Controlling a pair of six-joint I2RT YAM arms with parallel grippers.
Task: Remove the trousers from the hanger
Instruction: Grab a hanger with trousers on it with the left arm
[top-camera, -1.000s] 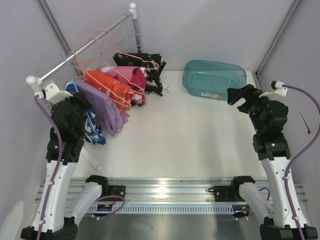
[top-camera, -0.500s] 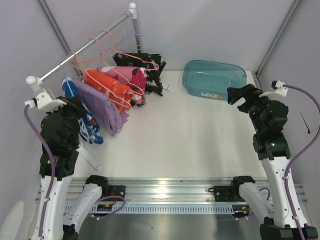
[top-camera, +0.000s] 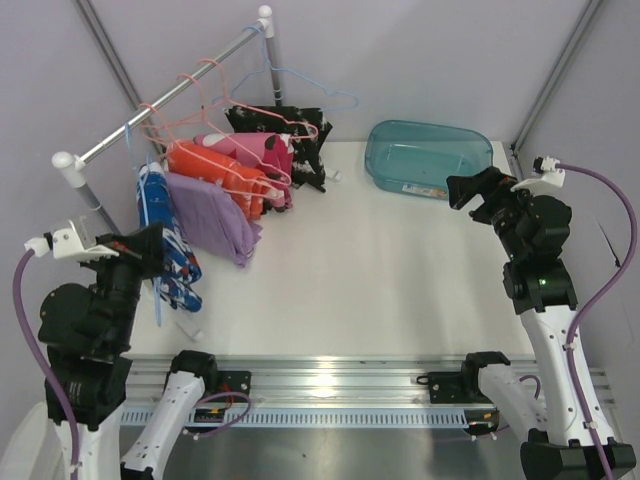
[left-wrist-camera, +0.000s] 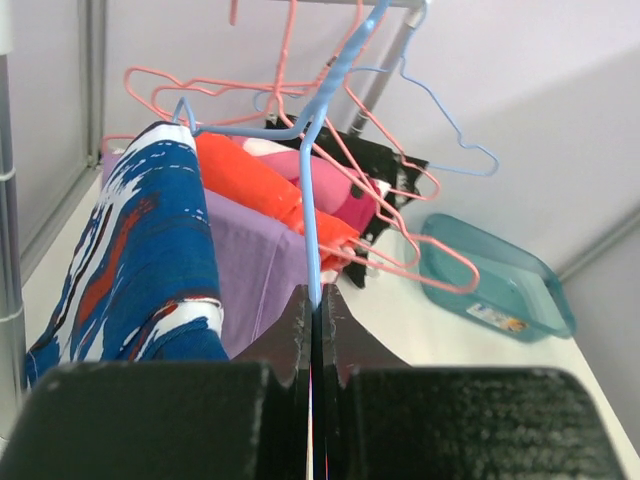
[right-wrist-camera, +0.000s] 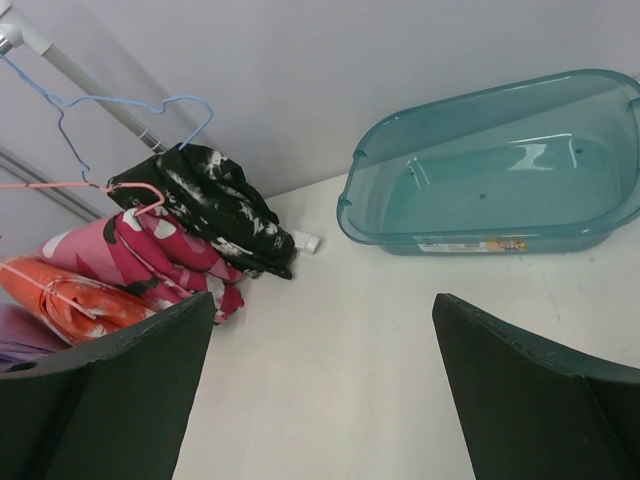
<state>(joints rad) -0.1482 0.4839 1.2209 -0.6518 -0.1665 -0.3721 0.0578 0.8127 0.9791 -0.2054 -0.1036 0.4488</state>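
Five small trousers hang bunched on wire hangers under the rail (top-camera: 170, 95): blue-white-red patterned (top-camera: 158, 215), lavender (top-camera: 212, 215), orange (top-camera: 205, 165), pink-magenta (top-camera: 265, 155) and black speckled (top-camera: 300, 135). My left gripper (top-camera: 160, 258) is at the near left, shut on the thin blue hanger (left-wrist-camera: 315, 200) that carries the blue patterned trousers (left-wrist-camera: 140, 250). The wire runs up from between the closed fingers (left-wrist-camera: 316, 295) toward the rail. My right gripper (top-camera: 465, 190) hovers open at the right, well apart from the clothes; in its wrist view nothing lies between its fingers (right-wrist-camera: 320, 400).
A teal plastic tub (top-camera: 430, 158) stands at the back right of the white table (top-camera: 380, 270). The rail's upright post (top-camera: 272, 60) stands behind the black pair, and another post foot (top-camera: 185, 320) stands near my left arm. Grey walls close in both sides.
My left arm has drawn back toward the near left with the blue hanger in its grip, sliding the blue patterned trousers apart from the lavender pair. The right gripper shifted slightly left.
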